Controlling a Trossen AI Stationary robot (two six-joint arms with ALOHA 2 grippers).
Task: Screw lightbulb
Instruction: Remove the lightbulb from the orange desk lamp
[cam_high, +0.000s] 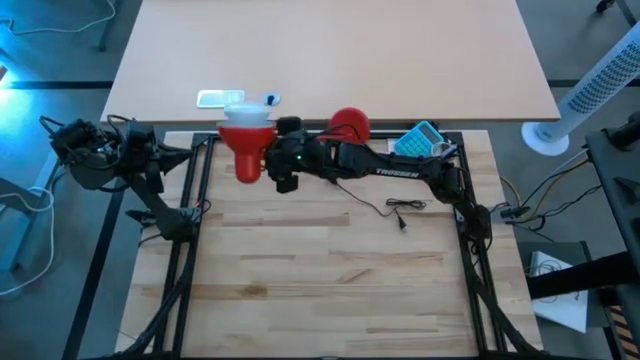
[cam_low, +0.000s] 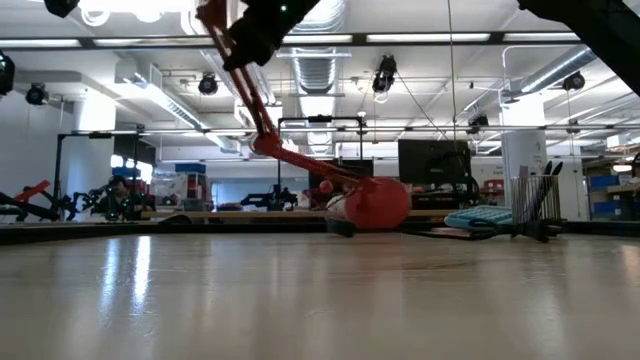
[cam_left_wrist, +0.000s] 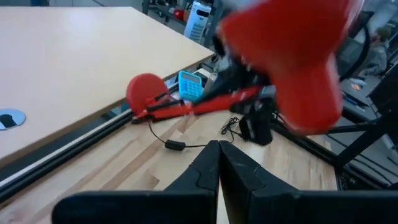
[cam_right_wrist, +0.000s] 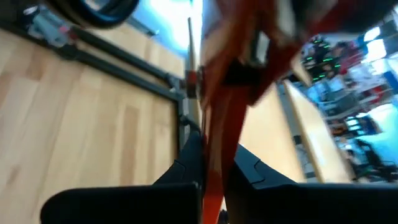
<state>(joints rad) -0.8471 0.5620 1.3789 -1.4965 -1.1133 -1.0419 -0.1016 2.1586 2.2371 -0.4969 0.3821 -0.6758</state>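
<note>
A red desk lamp stands at the table's far edge on its round base (cam_high: 349, 122), which also shows in the low view (cam_low: 378, 205). Its jointed arm (cam_low: 262, 120) slants up to the cone shade (cam_high: 245, 150), whose white mouth (cam_high: 245, 112) faces the far edge. I cannot pick out the lightbulb apart from that white. My right gripper (cam_high: 283, 165) is shut on the lamp's arm just behind the shade. My left arm (cam_high: 110, 150) waits at the far left, and its gripper (cam_left_wrist: 218, 163) is shut and empty, pointing at the shade (cam_left_wrist: 292, 56). My right gripper pinches the lamp's red arm (cam_right_wrist: 214, 149) between its two fingers, close behind the shade. The red arm runs between the fingers in the right wrist view. This part is held high above the table (cam_low: 262, 30), slanting, while the lamp's base rests on the table.
A blue calculator (cam_high: 420, 138) lies right of the lamp base, and the lamp's black cord with its switch (cam_high: 400, 210) trails across the wood. A flat white object (cam_high: 222, 97) lies on the far table. Black frame rails (cam_high: 195, 190) run along the table's sides.
</note>
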